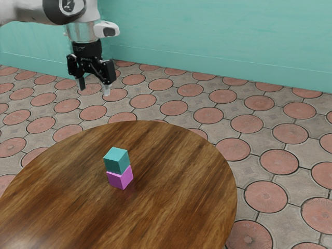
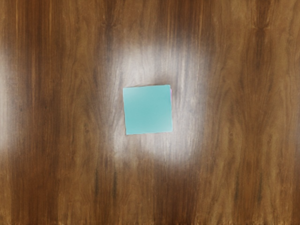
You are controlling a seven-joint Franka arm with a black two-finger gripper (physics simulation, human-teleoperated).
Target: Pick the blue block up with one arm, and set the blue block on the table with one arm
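Gripper point(image 1: 94, 88) hangs up in the air, 2 fingers apart, and the blue block point(image 1: 116, 160) sits on the pink block point(image 1: 120, 179) on the worktop point(image 1: 176, 207).

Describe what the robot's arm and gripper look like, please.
The arm is smooth, rounded and whitish, with a dark round marking at a joint. Near its end, a white bulge has a dark grey face. The gripper is black and blocky, with two short fingers, one pale, one dark.
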